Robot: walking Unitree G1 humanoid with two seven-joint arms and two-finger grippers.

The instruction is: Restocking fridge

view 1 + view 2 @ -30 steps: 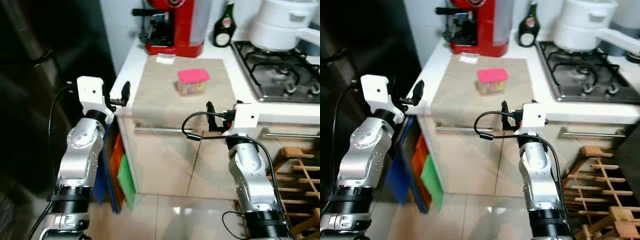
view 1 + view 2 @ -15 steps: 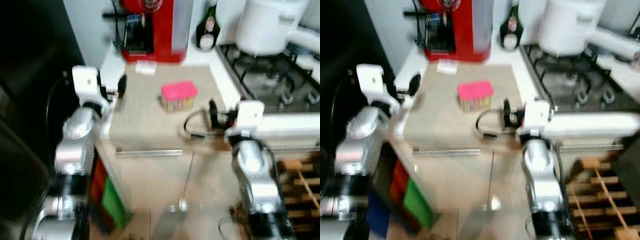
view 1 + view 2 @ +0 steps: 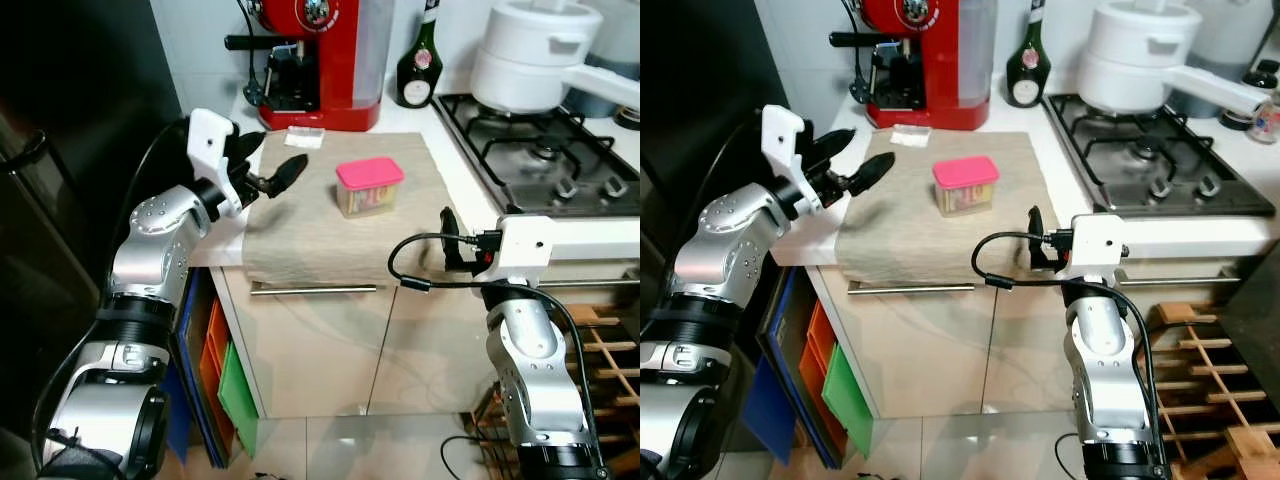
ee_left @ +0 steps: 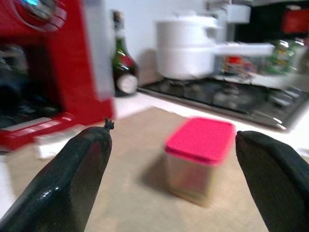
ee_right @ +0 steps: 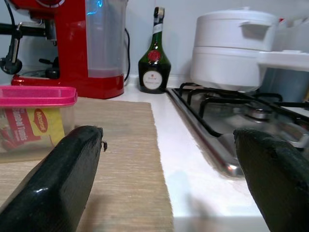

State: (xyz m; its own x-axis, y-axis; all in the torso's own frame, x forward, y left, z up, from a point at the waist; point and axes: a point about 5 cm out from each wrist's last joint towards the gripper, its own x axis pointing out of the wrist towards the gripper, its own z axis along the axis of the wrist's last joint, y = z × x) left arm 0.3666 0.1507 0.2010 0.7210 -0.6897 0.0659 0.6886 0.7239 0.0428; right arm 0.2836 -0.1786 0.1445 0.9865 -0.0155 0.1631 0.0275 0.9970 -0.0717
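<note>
We see one tub (image 3: 368, 187) with a pink lid standing on the beige mat (image 3: 330, 230) on the counter, alone there but for one small white packet (image 3: 304, 138) at the mat's far edge. Our left gripper (image 3: 268, 165) hovers over the mat's left part, fingers spread and empty, near the tub but apart from it. Our right gripper (image 3: 448, 240) sits at the counter's front edge, fingers likewise apart, with one red coffee machine (image 3: 325, 50), one green bottle (image 3: 418, 62) and one white pot (image 3: 530, 55) behind
</note>
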